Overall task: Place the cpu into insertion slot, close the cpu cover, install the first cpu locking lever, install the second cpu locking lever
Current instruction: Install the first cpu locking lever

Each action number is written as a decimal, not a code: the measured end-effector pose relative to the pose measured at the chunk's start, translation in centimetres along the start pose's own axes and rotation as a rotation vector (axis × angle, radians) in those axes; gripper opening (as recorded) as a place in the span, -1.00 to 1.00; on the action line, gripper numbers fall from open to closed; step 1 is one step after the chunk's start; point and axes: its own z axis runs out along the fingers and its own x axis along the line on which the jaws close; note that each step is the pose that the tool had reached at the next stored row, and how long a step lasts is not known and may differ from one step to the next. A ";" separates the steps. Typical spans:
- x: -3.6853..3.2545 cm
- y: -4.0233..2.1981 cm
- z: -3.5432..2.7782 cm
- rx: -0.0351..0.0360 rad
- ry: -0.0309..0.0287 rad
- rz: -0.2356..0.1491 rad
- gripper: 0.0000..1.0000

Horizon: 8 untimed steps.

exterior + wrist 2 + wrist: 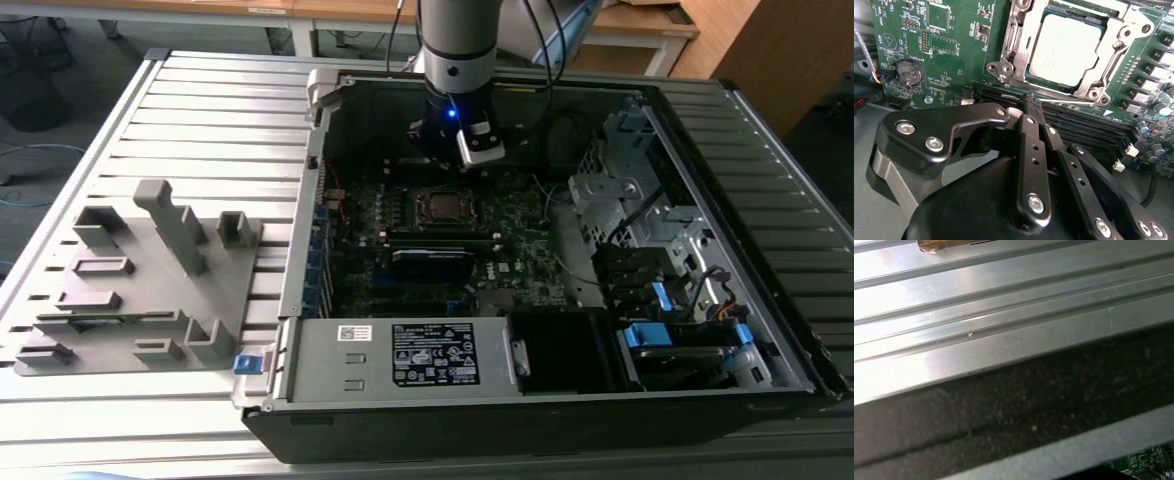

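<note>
The cpu (1061,47) lies flat in the insertion slot (441,206) on the green motherboard, its silver-grey top showing. The cpu cover (1111,57), a silver frame, lies down around it with the chip showing through its cut-out. How the locking levers stand I cannot tell. My gripper (1030,107) is shut with nothing between its black fingers. Its tip hovers over the long black memory slots (1079,125), just beside the socket. In the exterior view the gripper (451,160) hangs inside the open computer case, just behind the socket.
The case (400,420) lies open on a ribbed metal table (1004,305). A grey fixture block (147,280) stands at the exterior view's left. Drive cages and cables (641,250) crowd the case's right side. A coin battery (909,71) sits on the board.
</note>
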 end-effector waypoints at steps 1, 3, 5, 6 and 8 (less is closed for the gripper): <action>0.00 0.00 0.01 -0.0001 -0.0004 0.000 -0.79; 0.01 -0.01 0.04 -0.0005 -0.0017 0.000 -0.79; 0.01 -0.01 0.09 -0.0011 -0.0037 0.000 -0.79; 0.01 -0.01 0.11 -0.0014 -0.0048 -0.001 -0.79; 0.02 -0.02 0.15 -0.0017 -0.0061 -0.001 -0.79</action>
